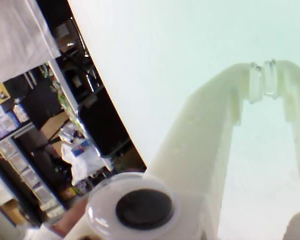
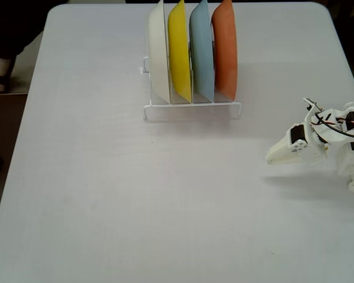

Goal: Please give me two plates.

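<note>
In the fixed view the orange plate (image 2: 225,50) and the light blue plate (image 2: 201,50) stand on edge side by side at the right end of a white wire rack (image 2: 192,109) at the table's far middle. My white gripper (image 2: 271,158) is low over the table at the right, well in front of and to the right of the rack, pointing left. In the wrist view its jaws meet at the tips, and the gripper (image 1: 263,80) is shut and empty over bare table. No plates show in the wrist view.
A yellow plate (image 2: 179,50) and a white plate (image 2: 159,53) stand in the same rack, left of the blue one. A person's dark-clad leg (image 2: 9,35) is at the table's far left corner. The white table (image 2: 135,194) fills the fixed view.
</note>
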